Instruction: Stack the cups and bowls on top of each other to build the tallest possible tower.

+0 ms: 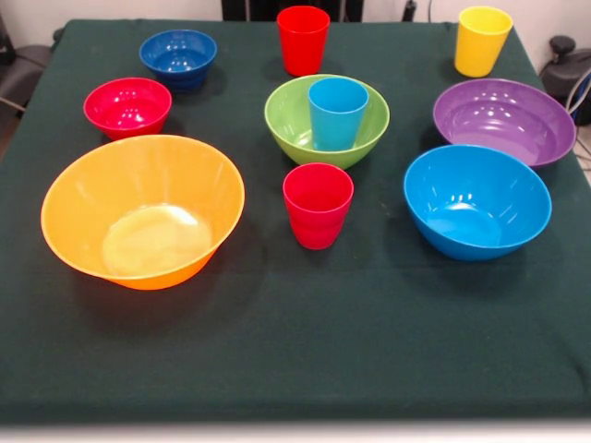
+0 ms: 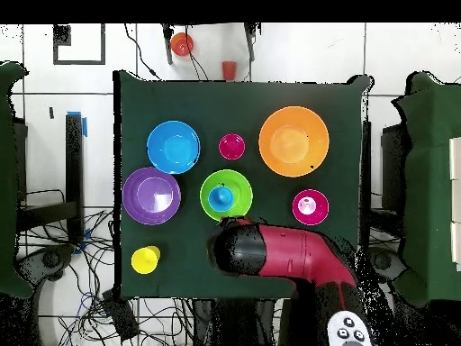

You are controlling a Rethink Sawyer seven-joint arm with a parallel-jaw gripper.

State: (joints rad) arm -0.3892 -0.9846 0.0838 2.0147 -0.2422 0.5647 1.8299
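In the front view, a light blue cup (image 1: 337, 113) stands upright inside the green bowl (image 1: 326, 138) at the table's middle. One red cup (image 1: 318, 205) stands just in front of it and another red cup (image 1: 303, 39) stands behind. The yellow cup (image 1: 482, 41) is at the back right. The orange-yellow bowl (image 1: 143, 210), small red bowl (image 1: 127, 106), small dark blue bowl (image 1: 178, 57), purple bowl (image 1: 503, 120) and blue bowl (image 1: 476, 200) stand apart. Nothing else is stacked. The overhead view shows my arm's black end with the gripper (image 2: 225, 248) beside the green bowl (image 2: 236, 180), covering the back red cup.
A dark green cloth (image 1: 295, 341) covers the table. In the overhead view my red arm (image 2: 288, 257) lies over the table's edge near the base. Cables and table legs surround the table on the floor. Two small red-orange things (image 2: 182, 42) lie beyond the far edge.
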